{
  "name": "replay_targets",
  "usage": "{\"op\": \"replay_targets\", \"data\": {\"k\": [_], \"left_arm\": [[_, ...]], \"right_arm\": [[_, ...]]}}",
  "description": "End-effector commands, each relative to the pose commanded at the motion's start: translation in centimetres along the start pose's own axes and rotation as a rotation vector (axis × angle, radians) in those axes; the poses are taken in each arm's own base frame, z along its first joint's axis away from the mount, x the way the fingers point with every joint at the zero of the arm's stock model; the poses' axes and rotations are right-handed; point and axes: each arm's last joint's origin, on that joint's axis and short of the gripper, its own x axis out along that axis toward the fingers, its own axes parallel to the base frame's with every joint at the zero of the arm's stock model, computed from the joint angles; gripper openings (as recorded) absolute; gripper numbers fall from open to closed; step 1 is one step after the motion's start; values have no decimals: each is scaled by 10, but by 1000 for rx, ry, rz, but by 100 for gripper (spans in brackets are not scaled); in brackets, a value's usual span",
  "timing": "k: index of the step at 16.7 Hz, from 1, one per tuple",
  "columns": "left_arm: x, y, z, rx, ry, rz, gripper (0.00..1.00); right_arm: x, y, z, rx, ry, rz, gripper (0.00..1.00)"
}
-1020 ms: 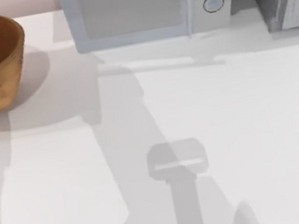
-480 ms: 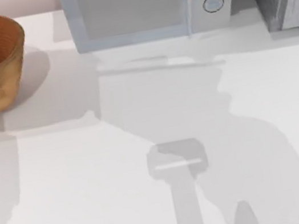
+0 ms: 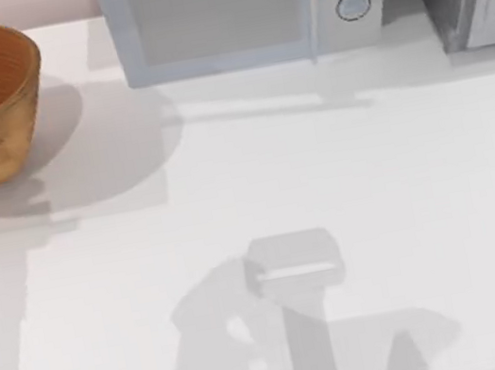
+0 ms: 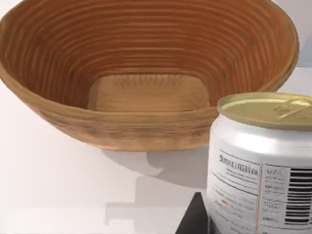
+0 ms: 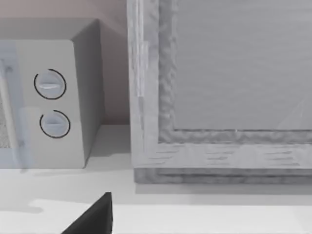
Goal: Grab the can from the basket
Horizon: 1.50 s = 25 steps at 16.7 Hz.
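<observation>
can [image 4: 261, 163] outside the basket [image 4: 146, 78], seemingly held by left gripper.

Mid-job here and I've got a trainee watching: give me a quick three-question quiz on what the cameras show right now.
1. True or false: the can lies on the floor of the basket.
2. Which appliance stands beside the basket along the table's far edge in the top view?
A. toaster
B. microwave
C. kettle
3. Fill in: the can's top is ____ coloured.

Key: 1 false, it sits outside, close to the left wrist camera; 2 B; 3 gold.
</observation>
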Motion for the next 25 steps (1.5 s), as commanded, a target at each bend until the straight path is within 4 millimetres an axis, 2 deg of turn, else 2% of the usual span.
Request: {"op": "replay_targets", "data": {"k": [2, 5, 7, 10, 13, 19, 22, 25], "left_arm": [[-16, -5, -49, 0, -105, 5, 0], [-20, -10, -112, -1, -275, 12, 0], [-15, -11, -141, -3, -386, 16, 0], [-5, -12, -166, -8, -524, 19, 0], [1, -13, -176, -10, -592, 20, 0], [1, -13, -177, -9, -589, 23, 0], [-1, -14, -169, 2, -598, -11, 0], [-5, -18, -148, 30, -609, -92, 0]], "right_arm": [[0, 0, 0, 0, 0, 0, 100], [0, 0, 0, 0, 0, 0, 100], [0, 0, 0, 0, 0, 0, 100], [0, 0, 0, 0, 0, 0, 100], [0, 0, 0, 0, 0, 0, 100], [0, 0, 0, 0, 0, 0, 100], [0, 0, 0, 0, 0, 0, 100], [0, 0, 0, 0, 0, 0, 100]]}}
